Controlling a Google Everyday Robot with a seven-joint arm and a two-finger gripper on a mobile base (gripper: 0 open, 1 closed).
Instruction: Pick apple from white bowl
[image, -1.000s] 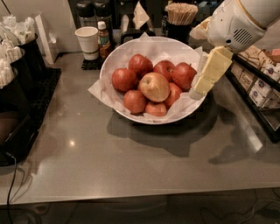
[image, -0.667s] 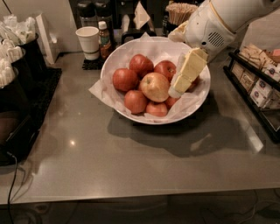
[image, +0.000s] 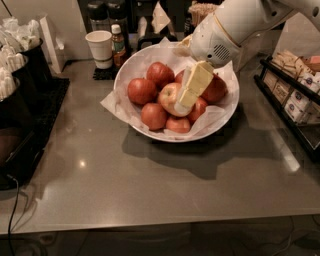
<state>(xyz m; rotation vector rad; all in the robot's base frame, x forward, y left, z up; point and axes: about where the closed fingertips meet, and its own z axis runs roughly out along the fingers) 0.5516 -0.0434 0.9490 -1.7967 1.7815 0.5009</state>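
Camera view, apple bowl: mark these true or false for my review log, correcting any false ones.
1. The gripper is over the white bowl, right at the big yellow-red apple. True.
2. The big apple is lifted clear of the bowl. False: it lies in the bowl among the red apples.
3. A paper cup stands on the counter, outside the bowl. True.
4. The bowl holds just one apple. False: it holds several.

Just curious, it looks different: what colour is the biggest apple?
The apple is yellow-gold blushed red, by the gripper; camera view.
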